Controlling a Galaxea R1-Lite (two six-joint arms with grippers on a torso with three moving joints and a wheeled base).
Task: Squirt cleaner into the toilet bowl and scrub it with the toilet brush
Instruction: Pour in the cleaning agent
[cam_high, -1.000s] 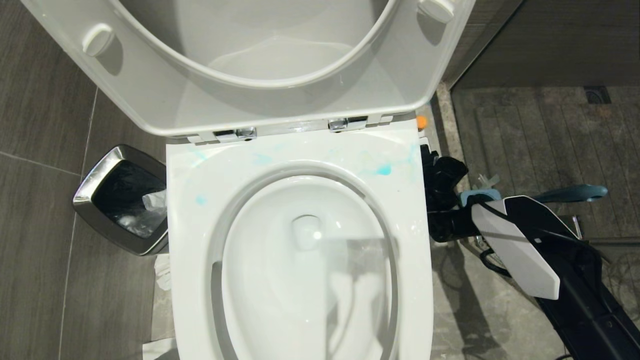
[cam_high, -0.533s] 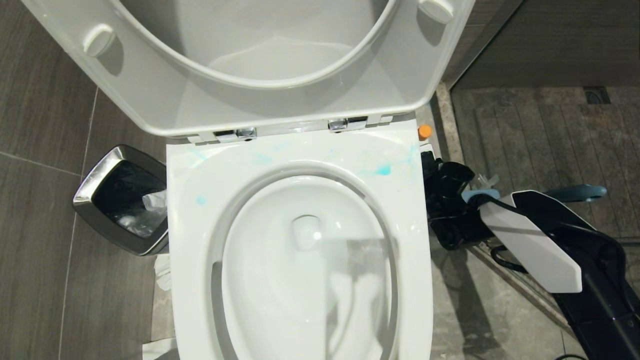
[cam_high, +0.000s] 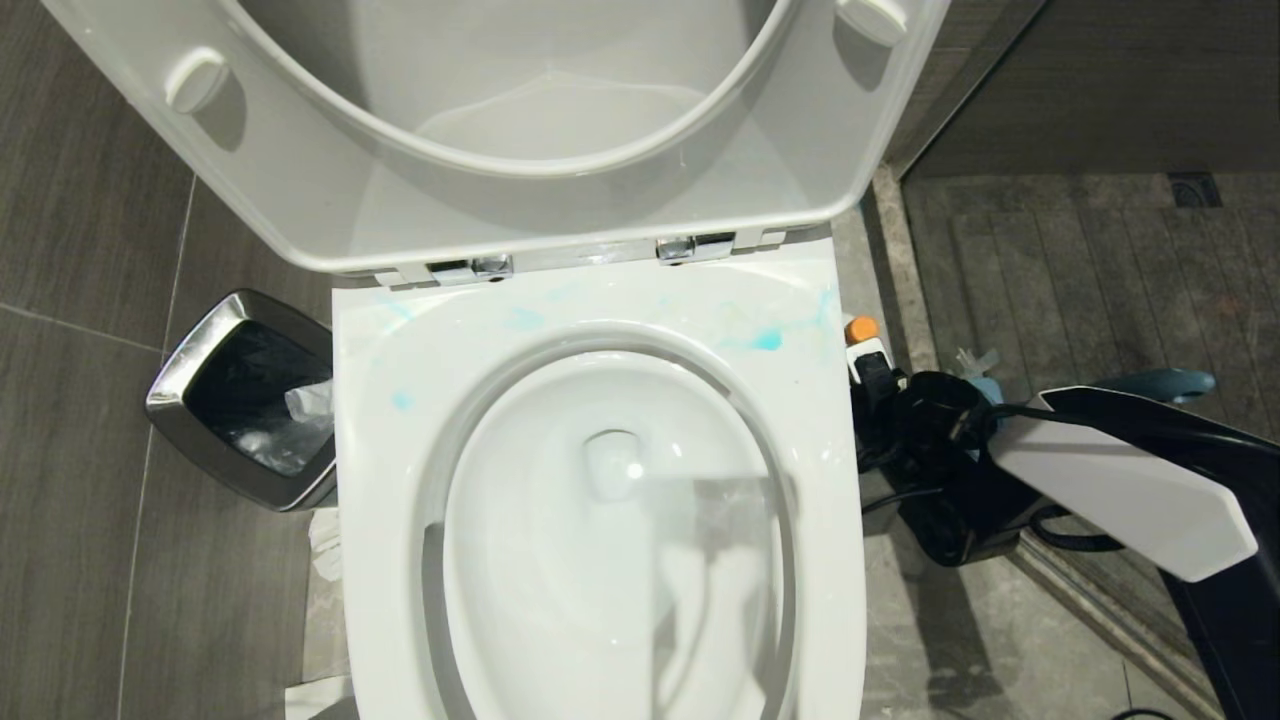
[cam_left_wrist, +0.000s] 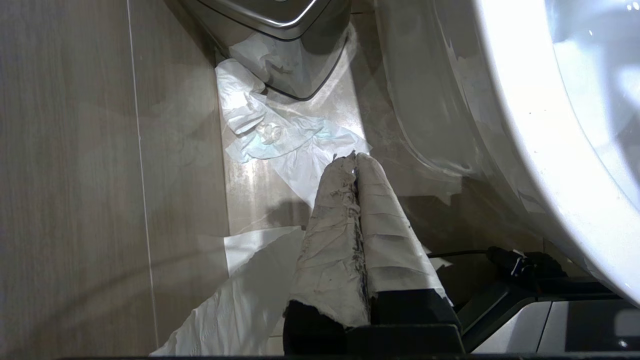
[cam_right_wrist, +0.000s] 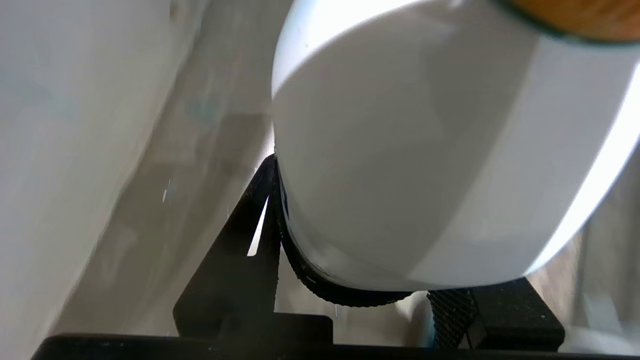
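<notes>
Cleaner (cam_high: 862, 345) clamped in right gripper (cam_high: 880, 400), just off the right rim of the toilet bowl (cam_high: 610, 520).

Orange cap up, white bottle body fills the right wrist view (cam_right_wrist: 400, 165), black fingers (cam_right_wrist: 240, 280) pressed on both sides. Turquoise smears sit on the rim near the hinges. Toilet brush (cam_high: 1150, 383) handle shows behind the right arm. Left gripper (cam_left_wrist: 356, 165) hangs low beside the bowl, taped fingers pressed together, holding nothing, above crumpled tissue (cam_left_wrist: 270, 135) by the waste bin (cam_high: 240, 400).

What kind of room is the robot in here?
Almost certainly a bathroom: a white toilet bowl with its lid up, a steel-rimmed waste bin beside it, tiled floor all round.
</notes>
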